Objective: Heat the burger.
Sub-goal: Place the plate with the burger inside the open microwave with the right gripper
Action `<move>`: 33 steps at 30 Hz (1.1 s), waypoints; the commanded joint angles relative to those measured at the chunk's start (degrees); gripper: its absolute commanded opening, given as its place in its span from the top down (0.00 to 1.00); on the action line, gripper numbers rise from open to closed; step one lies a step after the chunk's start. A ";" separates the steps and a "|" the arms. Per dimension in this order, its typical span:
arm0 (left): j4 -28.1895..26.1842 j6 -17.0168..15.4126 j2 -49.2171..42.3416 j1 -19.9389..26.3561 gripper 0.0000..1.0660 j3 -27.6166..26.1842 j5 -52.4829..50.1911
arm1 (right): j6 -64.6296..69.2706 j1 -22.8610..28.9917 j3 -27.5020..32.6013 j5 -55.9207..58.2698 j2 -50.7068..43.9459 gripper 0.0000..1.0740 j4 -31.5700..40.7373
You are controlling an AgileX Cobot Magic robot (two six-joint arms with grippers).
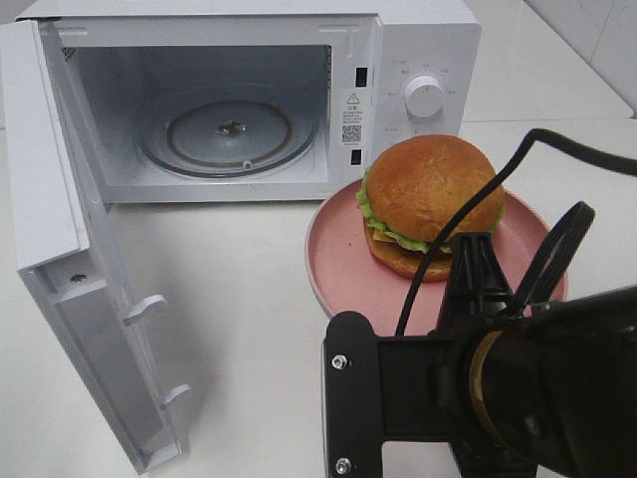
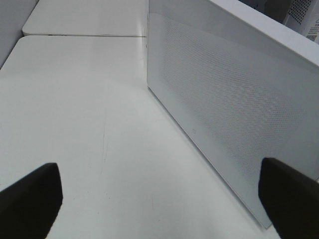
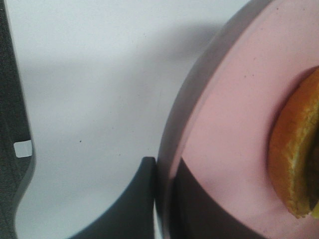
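Observation:
The burger (image 1: 433, 189), with a golden-brown bun, green lettuce and cheese, sits on a pink plate (image 1: 333, 249) in front of the microwave's control panel. My right gripper (image 1: 476, 274) reaches in from the near right and is shut on the plate's near rim. In the right wrist view the right gripper (image 3: 162, 172) has one dark finger under the plate (image 3: 229, 124) and one over it, with the burger (image 3: 294, 159) at the frame's edge. My left gripper (image 2: 159, 199) is open and holds nothing, beside the microwave door (image 2: 234, 99); it does not show in the exterior view.
The white microwave (image 1: 418, 50) stands at the back with its door (image 1: 60, 249) swung wide to the left. Its glass turntable (image 1: 229, 134) is bare. A round knob (image 1: 425, 96) sits on the right panel. White tabletop (image 1: 239, 299) lies between door and plate.

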 commanded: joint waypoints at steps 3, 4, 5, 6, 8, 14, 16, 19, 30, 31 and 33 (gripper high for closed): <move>0.00 -0.34 -1.15 0.11 0.06 0.11 -0.17 | -2.75 0.23 -0.06 -0.74 -0.29 1.00 -5.96; 0.00 -0.34 -1.15 0.11 0.06 0.11 -0.17 | -2.75 0.23 -0.06 -0.74 -0.29 1.00 -5.96; 0.00 -0.34 -1.15 0.11 0.06 0.11 -0.17 | -3.72 0.23 -0.06 -1.72 -0.29 1.00 -5.90; 0.00 -0.34 -1.15 0.11 0.06 0.11 -0.17 | -3.72 0.23 -0.06 -1.72 -0.29 1.00 -5.90; 0.00 -0.34 -1.15 0.11 0.06 0.11 -0.17 | -5.16 0.23 -0.06 -3.55 -0.29 1.00 -5.90; 0.00 -0.34 -1.15 0.11 0.06 0.11 -0.17 | -9.63 0.23 -0.06 -5.96 -0.29 1.00 -5.96; 0.00 -0.34 -1.15 0.11 0.06 0.11 -0.17 | -11.63 0.23 -0.06 -6.36 -0.29 1.00 -5.96; 0.00 -0.34 -1.15 0.11 0.06 0.11 -0.17 | -14.90 0.23 -0.06 -6.76 -0.29 1.00 -5.84; 0.00 -0.34 -1.15 0.11 0.06 0.11 -0.17 | -18.51 0.06 -0.06 -9.91 -0.17 1.00 -5.96; 0.00 -0.34 -1.15 0.11 0.06 0.11 -0.17 | -19.08 -0.34 -0.06 -10.14 -0.17 1.00 -5.84; 0.00 -0.34 -1.15 0.11 0.06 0.11 -0.17 | -19.82 -1.72 -0.06 -11.97 -0.17 1.00 -5.33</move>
